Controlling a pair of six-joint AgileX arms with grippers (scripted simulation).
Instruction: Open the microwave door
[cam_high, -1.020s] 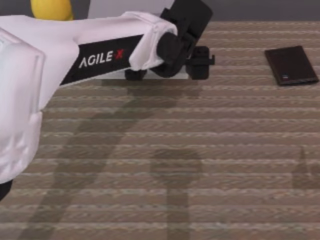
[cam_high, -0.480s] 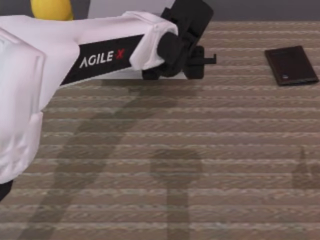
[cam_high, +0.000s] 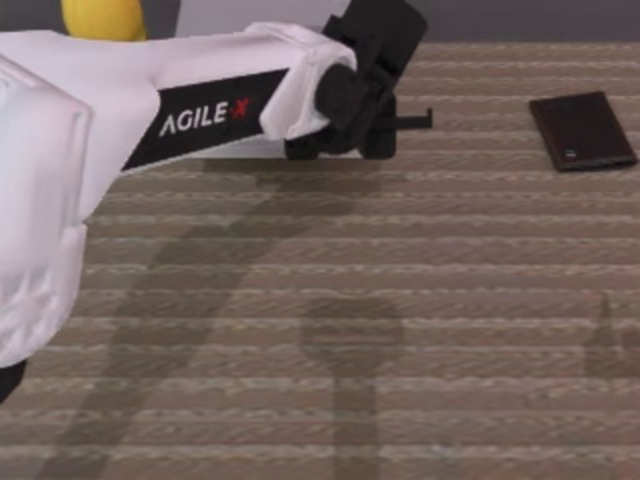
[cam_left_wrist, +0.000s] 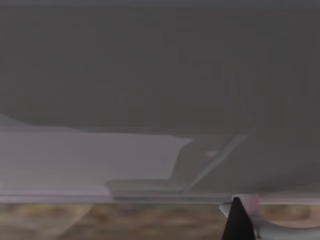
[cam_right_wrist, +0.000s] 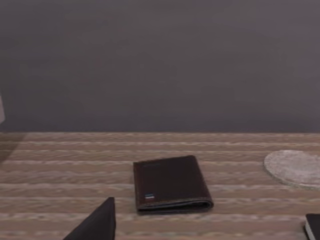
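The left pincer (cam_high: 405, 125) is at the far edge of the desk (cam_high: 400, 300), against the microwave (cam_high: 250, 15); I cannot tell its state. A wallet (cam_high: 582, 130) lies right.

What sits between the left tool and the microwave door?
Nothing visible. The left tool is right at the microwave, whose grey face fills the left wrist view. The black wallet lies off to the table's right, clear of both.
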